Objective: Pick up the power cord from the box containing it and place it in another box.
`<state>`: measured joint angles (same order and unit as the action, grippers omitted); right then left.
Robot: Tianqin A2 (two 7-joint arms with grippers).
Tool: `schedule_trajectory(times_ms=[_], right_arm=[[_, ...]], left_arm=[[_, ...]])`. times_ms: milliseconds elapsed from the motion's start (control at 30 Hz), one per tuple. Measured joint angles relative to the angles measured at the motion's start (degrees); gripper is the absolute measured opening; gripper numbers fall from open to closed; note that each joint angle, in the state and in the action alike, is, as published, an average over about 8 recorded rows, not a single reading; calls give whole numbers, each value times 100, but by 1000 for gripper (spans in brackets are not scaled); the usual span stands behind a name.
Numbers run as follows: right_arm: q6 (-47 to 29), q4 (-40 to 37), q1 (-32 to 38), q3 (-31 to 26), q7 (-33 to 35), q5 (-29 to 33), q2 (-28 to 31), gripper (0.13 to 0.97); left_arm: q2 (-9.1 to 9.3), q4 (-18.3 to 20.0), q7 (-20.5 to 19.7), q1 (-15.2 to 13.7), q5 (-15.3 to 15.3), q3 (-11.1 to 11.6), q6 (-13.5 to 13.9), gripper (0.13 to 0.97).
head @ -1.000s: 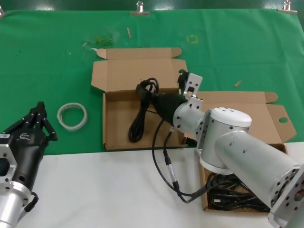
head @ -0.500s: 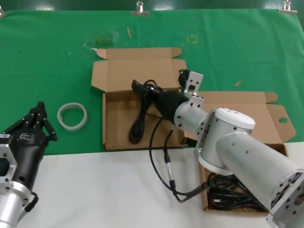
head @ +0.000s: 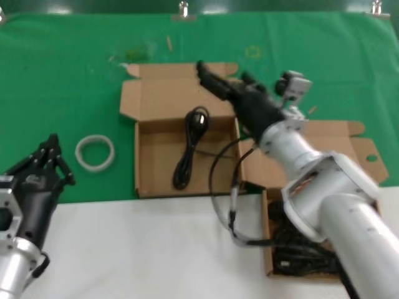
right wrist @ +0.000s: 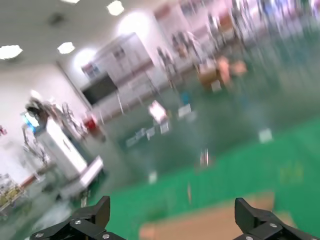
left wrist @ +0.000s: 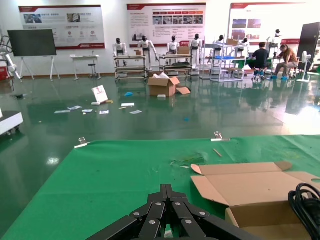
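Hovering right hand, fingers apart | looped rubber power cord in cardboard box | left hand together

Left gripper over green cloth, box beside it

The left gripper hangs with its black fingers pressed together above the green cloth. Near it stands the open cardboard box, lid flaps raised, with a loop of the power cord showing inside. A hall with shelving lies beyond.

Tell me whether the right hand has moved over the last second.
Yes. The right hand has lifted away from the black power cord, now over the far lid flap of the brown cardboard box, fingers open.
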<state>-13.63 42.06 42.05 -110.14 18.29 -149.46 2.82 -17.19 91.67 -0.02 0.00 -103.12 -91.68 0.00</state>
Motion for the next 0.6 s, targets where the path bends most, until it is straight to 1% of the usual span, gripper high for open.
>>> schedule_trajectory(times_ms=[167,233,333,467,600], right_arm=[[-744,1050,-573,983,746,319,153,866],[-954,1332,-727,1229,923,406,191,876],[-1086,1558,-862,1398,1018,496,227,907],[-1044,1666,-958,1427,962,605,259,948],[-939,1802,-1094,1441,841,776,308,948]], left_arm=[[0,0,0,0,0,0,0,140],[0,0,0,0,0,0,0,140],[0,0,0,0,0,0,0,140],[0,0,0,0,0,0,0,147],[0,0,0,0,0,0,0,161]])
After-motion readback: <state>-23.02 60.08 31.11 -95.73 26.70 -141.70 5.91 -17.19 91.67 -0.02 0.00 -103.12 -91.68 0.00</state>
